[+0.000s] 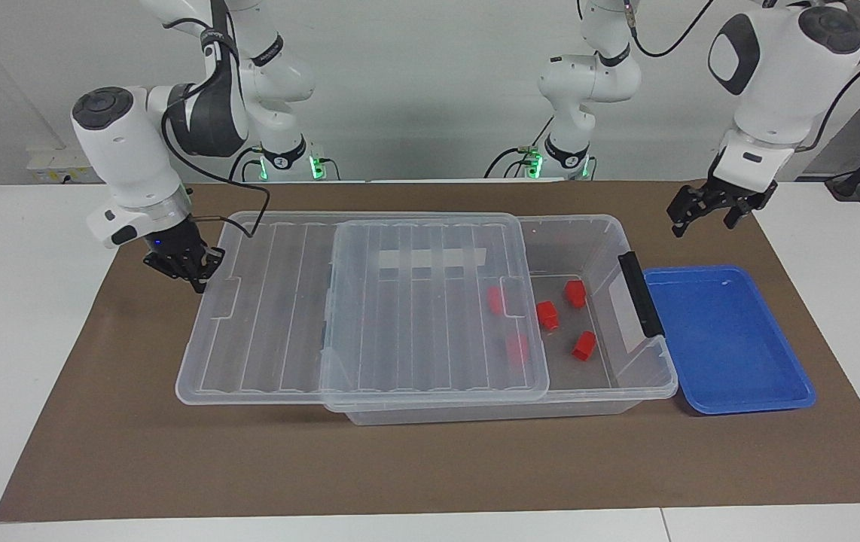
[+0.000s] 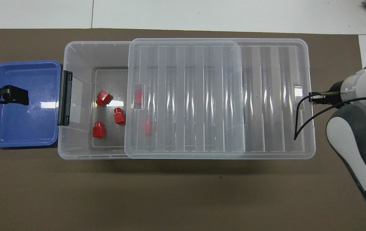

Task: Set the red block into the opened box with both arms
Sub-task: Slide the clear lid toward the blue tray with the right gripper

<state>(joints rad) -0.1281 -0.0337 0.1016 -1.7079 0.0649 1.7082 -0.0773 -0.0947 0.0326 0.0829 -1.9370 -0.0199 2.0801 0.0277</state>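
Observation:
The clear box (image 1: 648, 380) lies across the mat, with its ribbed lid (image 1: 370, 316) slid toward the right arm's end. That leaves the latch end uncovered. Three red blocks (image 1: 574, 293) (image 2: 103, 97) sit in the uncovered part of the floor, and two more (image 1: 495, 299) show through the lid. My left gripper (image 1: 710, 213) (image 2: 10, 95) hangs open and empty, high above the blue tray's area. My right gripper (image 1: 187, 272) (image 2: 317, 97) is shut and well above the table, against the lid's short end (image 2: 311, 96).
An empty blue tray (image 1: 731, 339) (image 2: 22, 134) sits beside the box's black latch bar (image 1: 641, 293) at the left arm's end. Brown mat (image 1: 400, 467) covers the table around both containers.

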